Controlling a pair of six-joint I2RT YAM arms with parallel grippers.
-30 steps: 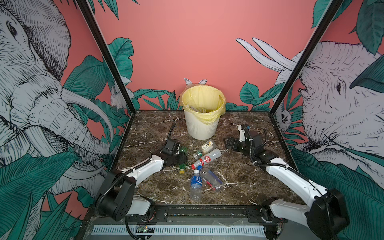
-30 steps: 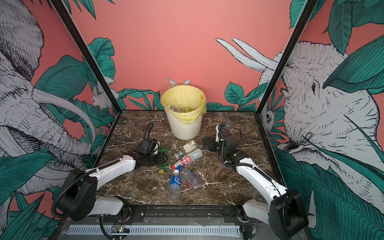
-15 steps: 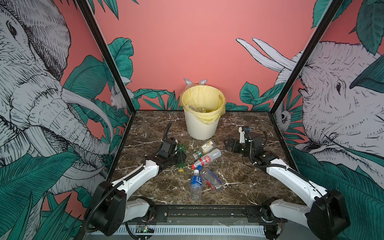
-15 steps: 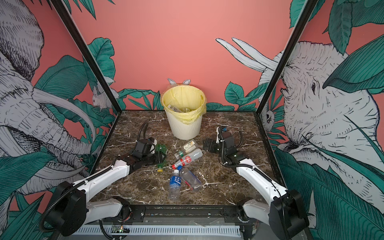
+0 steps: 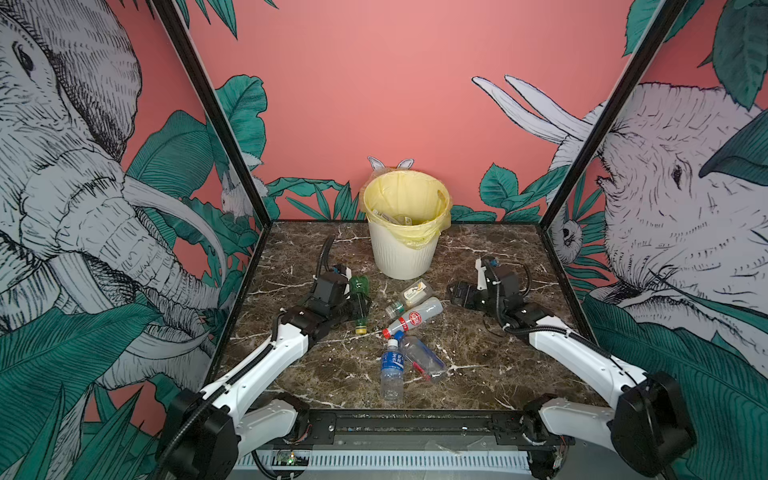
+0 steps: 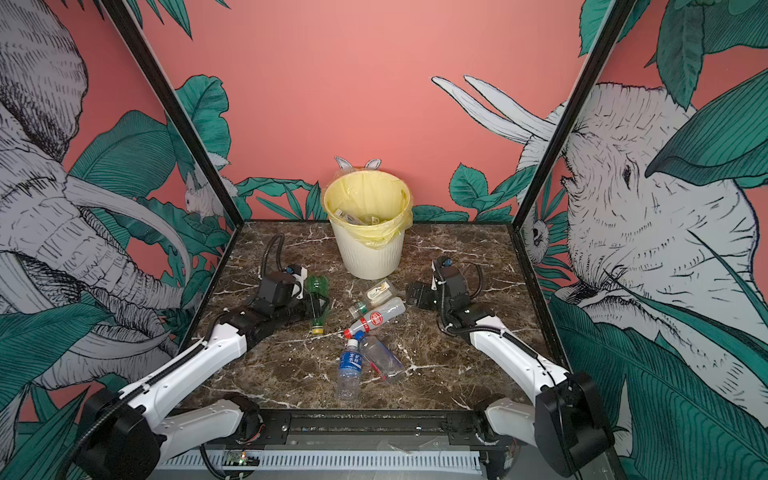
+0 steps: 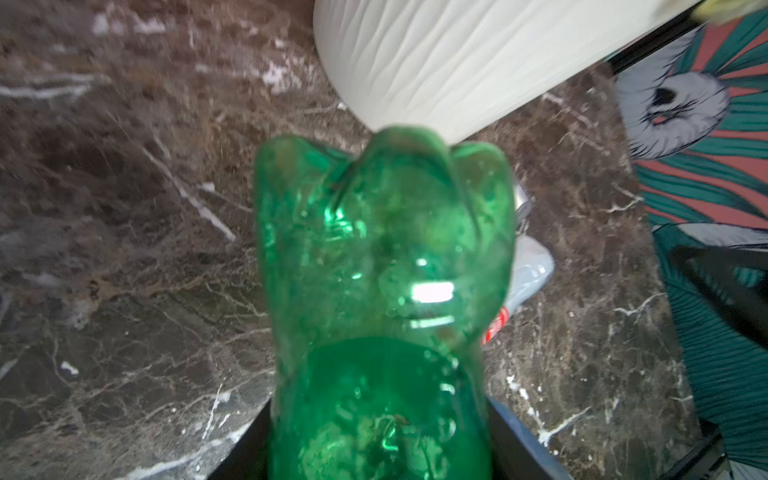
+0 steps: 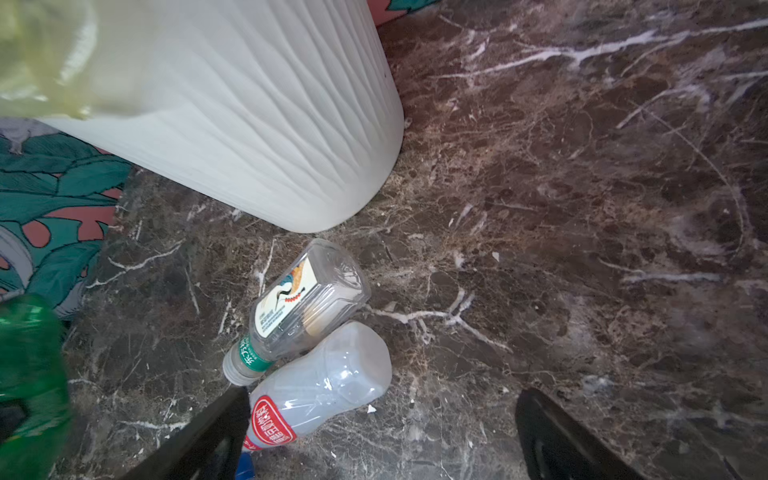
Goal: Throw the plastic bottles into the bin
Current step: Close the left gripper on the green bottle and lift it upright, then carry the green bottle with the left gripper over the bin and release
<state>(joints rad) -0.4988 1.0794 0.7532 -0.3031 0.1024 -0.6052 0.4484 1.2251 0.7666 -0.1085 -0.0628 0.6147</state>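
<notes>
Since a second ago the left arm has raised its tool almost straight up. In both top views its tool (image 5: 358, 308) is pinching the green bottle (image 5: 359, 286) at the waist, yellow cap toward the front and base toward the bin (image 5: 402, 253), which stands at the back wall with bottles inside.

Four more bottles lie mid-worktop (image 5: 478, 374):
- a crane-label bottle (image 5: 411, 296)
- a red-label bottle (image 5: 415, 318)
- a blue-label bottle (image 5: 392, 365) with white Chinese characters too small to read
- a clear bottle (image 5: 424, 357)

The right arm hovers over the worktop, its tool (image 5: 460, 294) turned toward them.

From the left wrist, the green bottle's lobed base fills the middle, with the bin's ribbed wall beyond it.

From the right wrist, the right tool's fingers (image 8: 557, 432) stand spread wide. The red label, with its white Chinese writing, lies beside one finger. The crane-label bottle touches that bottle, just before the bin.
</notes>
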